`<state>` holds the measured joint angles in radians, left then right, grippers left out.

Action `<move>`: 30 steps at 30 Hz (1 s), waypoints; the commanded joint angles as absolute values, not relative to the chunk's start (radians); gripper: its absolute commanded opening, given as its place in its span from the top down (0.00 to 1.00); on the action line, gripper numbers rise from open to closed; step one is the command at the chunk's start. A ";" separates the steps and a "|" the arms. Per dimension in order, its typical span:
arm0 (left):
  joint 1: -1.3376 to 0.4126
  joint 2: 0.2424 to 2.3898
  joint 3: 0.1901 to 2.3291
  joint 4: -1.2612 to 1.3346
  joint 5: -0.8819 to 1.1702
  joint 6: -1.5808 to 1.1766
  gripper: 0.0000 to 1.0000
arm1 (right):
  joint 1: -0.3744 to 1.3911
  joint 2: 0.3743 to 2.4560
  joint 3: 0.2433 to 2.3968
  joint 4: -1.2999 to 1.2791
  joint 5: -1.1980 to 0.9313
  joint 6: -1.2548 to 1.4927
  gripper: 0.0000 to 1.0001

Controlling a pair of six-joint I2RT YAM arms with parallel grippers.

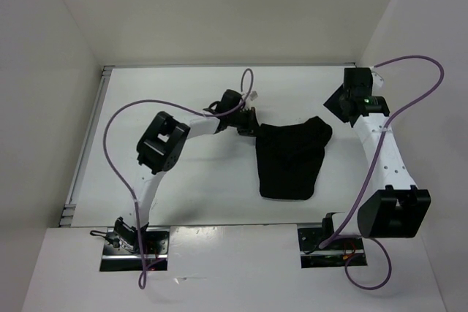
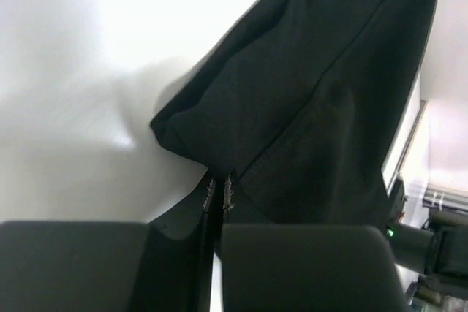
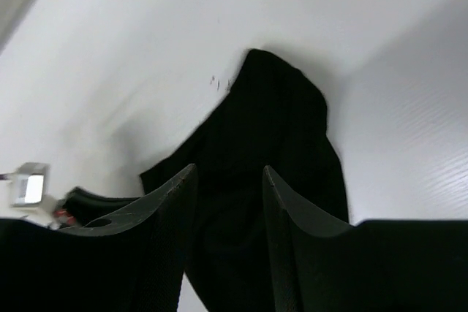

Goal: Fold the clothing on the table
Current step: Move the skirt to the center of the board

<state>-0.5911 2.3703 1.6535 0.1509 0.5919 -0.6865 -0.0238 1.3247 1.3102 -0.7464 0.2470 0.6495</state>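
Observation:
The black clothing (image 1: 292,158) lies bunched in the middle of the white table (image 1: 183,195), narrower toward the near edge. My left gripper (image 1: 252,123) sits at its upper left corner. In the left wrist view, the left gripper (image 2: 219,186) is shut, with the edge of the clothing (image 2: 314,93) pinched at its tips. My right gripper (image 1: 336,101) hovers by the upper right corner. In the right wrist view, the right gripper (image 3: 229,169) stands open, and the clothing (image 3: 270,129) lies beyond it on the table with nothing between the fingers.
White walls enclose the table on the left, back and right. A metal edge strip (image 1: 88,144) runs along the left side. Purple cables (image 1: 117,122) loop over both arms. Part of the left arm (image 3: 29,189) shows at the left of the right wrist view.

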 commanded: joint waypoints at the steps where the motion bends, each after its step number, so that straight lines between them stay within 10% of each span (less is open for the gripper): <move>1: -0.512 2.157 1.536 0.036 0.516 -0.617 1.00 | -0.021 1.351 1.253 -0.707 0.121 0.637 0.53; 9: -0.480 1.993 1.263 -0.012 0.482 -0.606 1.00 | 0.018 1.537 1.209 -0.615 -0.202 0.571 0.54; 30: -0.380 1.940 1.220 -0.144 0.403 -0.568 1.00 | 0.195 1.989 1.644 -0.584 -0.061 0.308 0.56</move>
